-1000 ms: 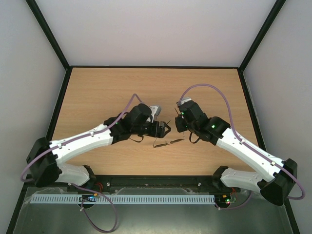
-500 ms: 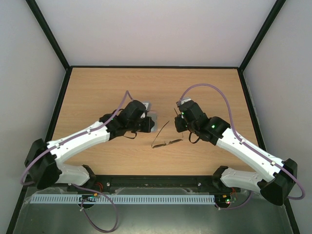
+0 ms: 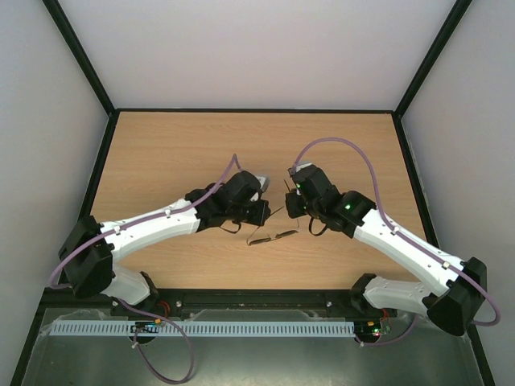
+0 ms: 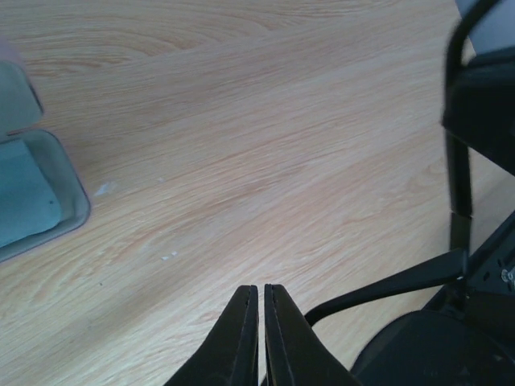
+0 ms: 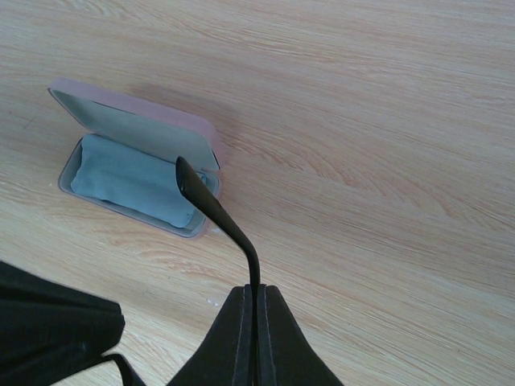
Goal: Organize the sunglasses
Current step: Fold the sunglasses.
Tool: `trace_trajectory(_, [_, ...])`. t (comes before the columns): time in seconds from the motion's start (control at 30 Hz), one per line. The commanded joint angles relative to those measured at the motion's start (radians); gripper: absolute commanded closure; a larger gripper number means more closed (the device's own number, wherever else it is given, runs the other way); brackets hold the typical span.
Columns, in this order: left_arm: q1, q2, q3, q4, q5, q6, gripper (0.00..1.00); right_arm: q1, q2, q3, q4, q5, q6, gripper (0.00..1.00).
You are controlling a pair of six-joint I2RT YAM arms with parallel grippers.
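Observation:
The sunglasses [image 3: 273, 236] lie between my two grippers at the table's middle, lenses low and thin black arms raised. My right gripper [image 5: 256, 288] is shut on one thin arm of the sunglasses [image 5: 213, 209], which sticks up past its fingertips. My left gripper [image 4: 261, 289] is shut with nothing showing between its tips. The other thin arm of the sunglasses [image 4: 386, 285] runs out from behind its right finger, above a dark lens [image 4: 418, 350]. From above, the left gripper [image 3: 265, 212] sits just left of the right gripper [image 3: 290, 211].
A pinkish case [image 5: 137, 133] lies open on the wood with a light blue cloth [image 5: 129, 181] inside. Seen from the left wrist, the case [image 4: 76, 209] sits at the left edge. From above the left arm mostly hides the case [image 3: 257, 178]. Black rails edge the table.
My left gripper shut, pulled back left over the case, then came right again beside the sunglasses. The right gripper kept its hold and barely moved.

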Motion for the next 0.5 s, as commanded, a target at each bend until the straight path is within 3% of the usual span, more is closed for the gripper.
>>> trace_trajectory(0.0, [-0.036,0.014,0.022,0.027,0.013,-0.006,0.94,0.002,0.015,-0.004,0.011,0.0,0.015,0.99])
trace_trajectory(0.47, [-0.087,0.022,-0.014,0.064,0.037,-0.04,0.97,0.002,0.025,-0.002,0.006,0.025,0.037,0.99])
